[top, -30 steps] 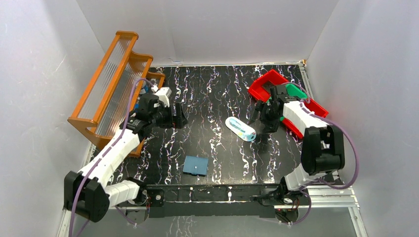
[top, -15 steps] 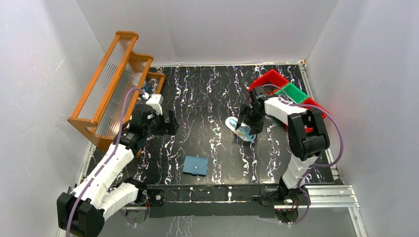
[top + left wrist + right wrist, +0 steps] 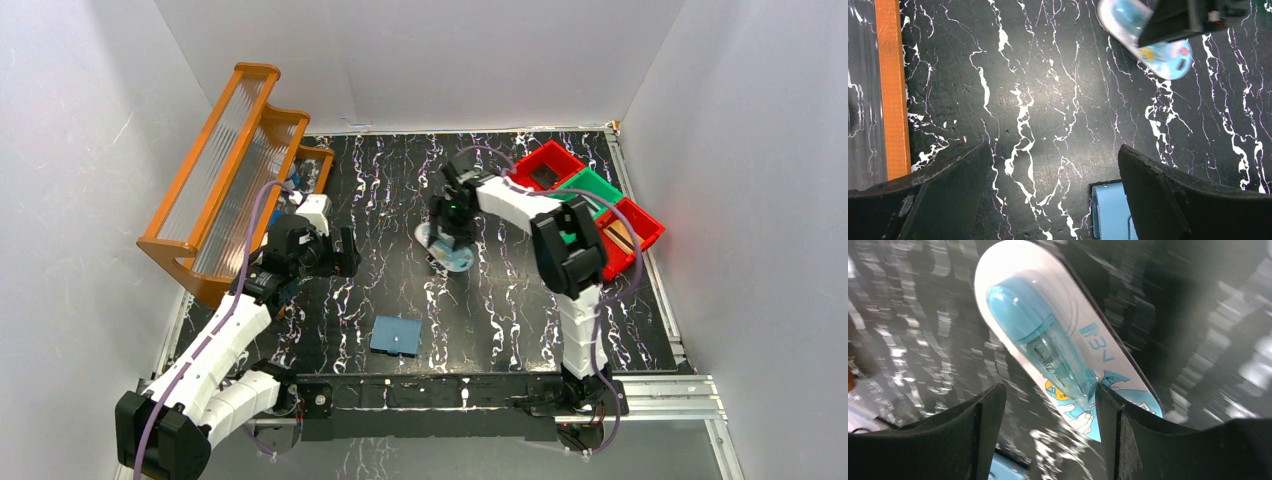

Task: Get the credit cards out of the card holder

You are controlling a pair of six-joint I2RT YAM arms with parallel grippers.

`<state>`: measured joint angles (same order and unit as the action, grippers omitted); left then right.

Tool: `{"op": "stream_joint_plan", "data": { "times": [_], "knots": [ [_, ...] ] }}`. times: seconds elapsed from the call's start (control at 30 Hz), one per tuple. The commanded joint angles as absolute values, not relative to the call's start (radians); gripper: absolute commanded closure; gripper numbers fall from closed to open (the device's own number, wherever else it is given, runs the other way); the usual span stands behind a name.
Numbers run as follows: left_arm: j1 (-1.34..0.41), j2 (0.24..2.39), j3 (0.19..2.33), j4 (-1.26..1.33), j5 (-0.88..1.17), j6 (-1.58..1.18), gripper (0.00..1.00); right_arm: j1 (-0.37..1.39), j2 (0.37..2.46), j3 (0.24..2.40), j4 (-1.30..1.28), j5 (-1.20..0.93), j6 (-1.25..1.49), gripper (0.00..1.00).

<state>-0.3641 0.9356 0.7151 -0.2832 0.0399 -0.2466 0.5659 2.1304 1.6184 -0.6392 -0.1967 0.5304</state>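
**Right arm swings to the oval case, not the card holder**

The biggest change is in the right arm: a second ago it was folded back by the red and green bins [image 3: 598, 205]. It now reaches across to the middle of the black marbled surface [image 3: 400, 180]. The bins, which it covered, are in plain view.

The white-and-blue oval case [image 3: 1048, 330] has gone with it, shifting left and farther from the arm bases. In the right wrist view the case is sharp while the surface blurs, so the two appear to travel together. The right gripper [image 3: 1049, 390] has narrowed around the case's lower end. One finger seems to touch its edge and a strip of surface shows beside the other. Whether the case is clamped or only nudged, I cannot tell.

The left arm has drawn back slightly toward the orange rack [image 3: 235, 150]. The left gripper [image 3: 1053, 147] hangs over bare surface with its jaws wide apart and nothing between them.

The card holder [image 3: 396, 335] has not moved. It lies flat near the arm bases, well apart from both grippers, and its corner shows at the bottom of the left wrist view. No credit cards are visible outside it.

As I read it, the task proper has not started. Shifting the case may only be clearing room, and the left gripper is the nearer one to the card holder.
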Motion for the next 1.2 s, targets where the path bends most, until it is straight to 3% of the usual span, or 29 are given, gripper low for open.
{"op": "stream_joint_plan", "data": {
  "times": [0.0,0.1,0.17,0.37,0.5,0.7,1.0,1.17],
  "knots": [
    [-0.368,0.914,0.717,-0.268,0.015,-0.243,0.02,0.684,2.371,1.899,-0.658,-0.289,0.548,0.25],
    [-0.368,0.907,0.719,-0.283,-0.004,-0.239,0.02,0.736,2.468,2.124,-0.726,-0.363,0.515,0.25],
    [-0.369,0.899,0.717,-0.285,-0.019,-0.239,0.02,0.747,2.465,2.161,-0.685,-0.48,0.505,0.24],
    [-0.368,0.889,0.708,-0.289,-0.022,-0.237,0.02,0.65,2.157,1.838,-0.412,-0.572,0.551,0.2],
    [-0.368,0.919,0.709,-0.26,0.044,-0.254,0.02,0.519,1.913,1.63,-0.385,-0.441,0.534,0.18],
    [-0.369,1.01,0.729,-0.253,0.158,-0.247,0.02,0.313,1.677,1.456,-0.545,0.04,0.521,0.05],
    [-0.368,1.011,0.725,-0.262,0.146,-0.244,0.02,0.203,1.694,1.53,-0.733,0.491,0.543,0.02],
    [-0.368,1.008,0.725,-0.267,0.133,-0.244,0.02,0.151,1.77,1.551,-0.744,0.453,0.578,0.02]
  ]
}}
